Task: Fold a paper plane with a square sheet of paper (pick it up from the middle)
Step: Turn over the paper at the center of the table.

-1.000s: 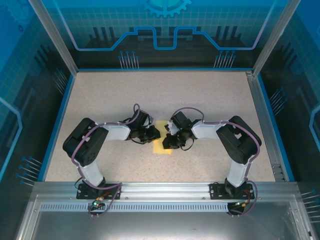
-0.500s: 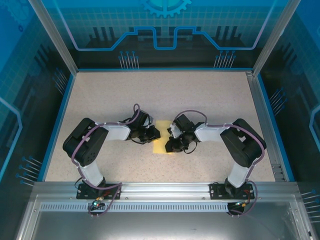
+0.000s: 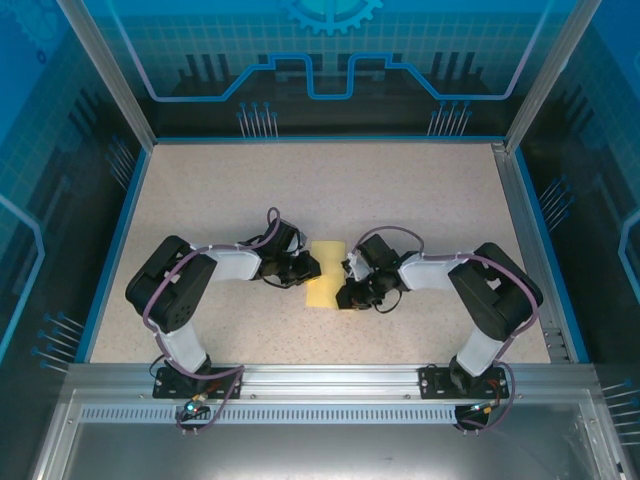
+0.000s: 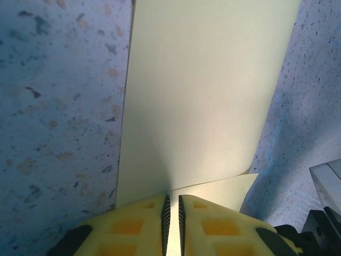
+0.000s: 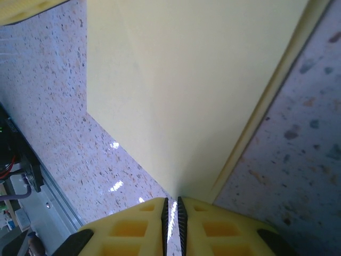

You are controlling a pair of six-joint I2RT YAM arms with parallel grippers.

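Note:
The square sheet of paper [image 3: 322, 281] lies folded double on the table between the two grippers, pale yellow. In the left wrist view the sheet [image 4: 202, 96] runs away from my left gripper [image 4: 172, 200], whose jaws are slightly open at its near edge, with yellow paper showing in the slit. A lower layer pokes out at the right. My left gripper [image 3: 307, 270] sits at the sheet's left side. My right gripper [image 3: 346, 293] is at the sheet's near right corner. Its jaws [image 5: 171, 201] are slightly open, with table glare in the slit, and the sheet [image 5: 192, 80] ends right at the tips.
The speckled table [image 3: 330, 190] stretches open behind the arms. A blue rim and metal rails [image 3: 530, 250] bound it left, right and near. The left gripper's yellow finger [image 5: 21, 9] shows across the sheet in the right wrist view.
My right arm has slid to the right and slightly nearer, uncovering more of the sheet's right half. The left arm and the sheet have stayed put.

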